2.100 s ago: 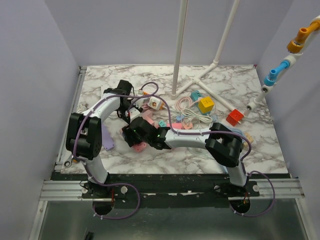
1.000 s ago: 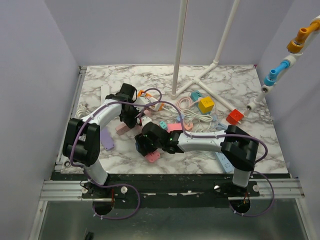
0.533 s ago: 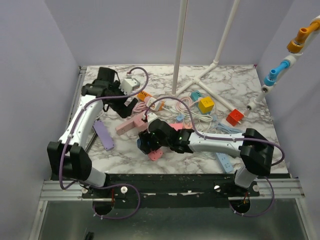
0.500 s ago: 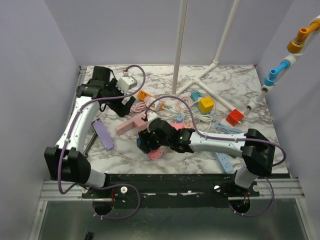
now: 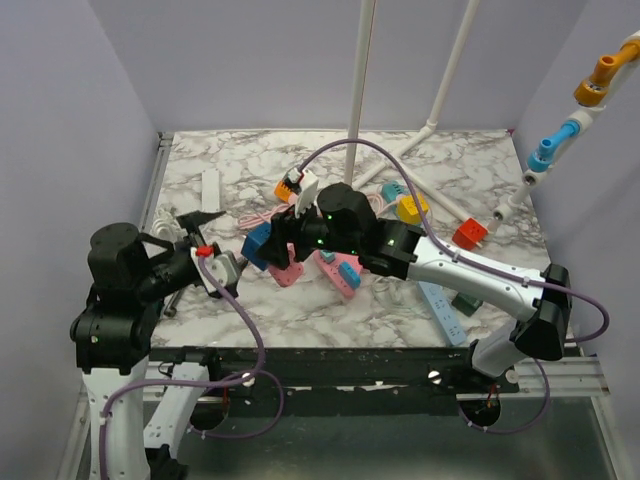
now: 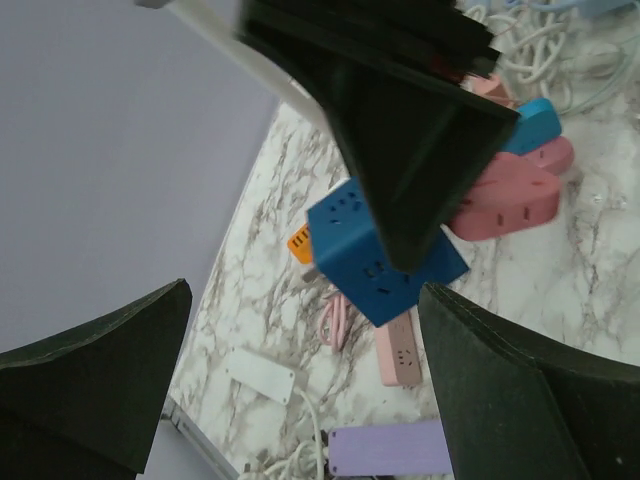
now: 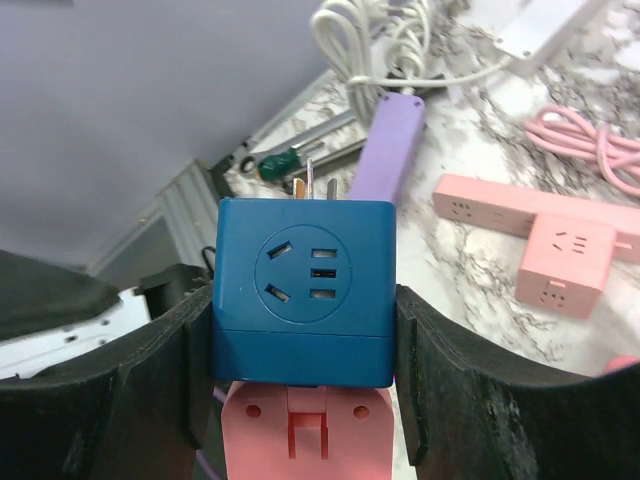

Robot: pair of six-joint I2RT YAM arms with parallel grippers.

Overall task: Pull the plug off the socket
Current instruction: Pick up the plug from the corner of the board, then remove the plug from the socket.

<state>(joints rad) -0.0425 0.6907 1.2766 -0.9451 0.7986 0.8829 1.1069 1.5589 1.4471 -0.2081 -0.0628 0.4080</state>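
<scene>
Worktop: I am looking at a marbled worktop (image 5: 480,165) that is carrying a scatter of power strips, cube sockets and coiled cables, mostly across its middle and far right.
White frame: a white frame (image 5: 355,100) of tubing is standing on the far half.
Right arm: the right arm (image 5: 470,275) is reaching from the near right corner to the middle of the worktop.
Left arm: the left arm (image 5: 115,270) is standing folded at the near left, its wrist pointing toward the middle.
Purple power strip: a purple power strip (image 7: 385,160) is lying flat near the left edge, beside a white cable coil.
Right gripper: the right gripper (image 7: 303,300) is clamping the blue cube socket (image 7: 305,290), one finger pressing on each side face, and is holding it off the worktop.
Left gripper: the left gripper (image 6: 305,300) is standing with its fingers spread wide and nothing between them, apart from the cube.
Cube position: the cube is hanging left of centre, its outlet face turning toward the right wrist camera.
Pink socket piece: a pink socket piece (image 7: 305,435) is showing just below the cube; I cannot tell whether they are touching.
Plug pins: the plug pins (image 7: 315,185) are sticking out bare from the cube's far side, seated in nothing.
</scene>
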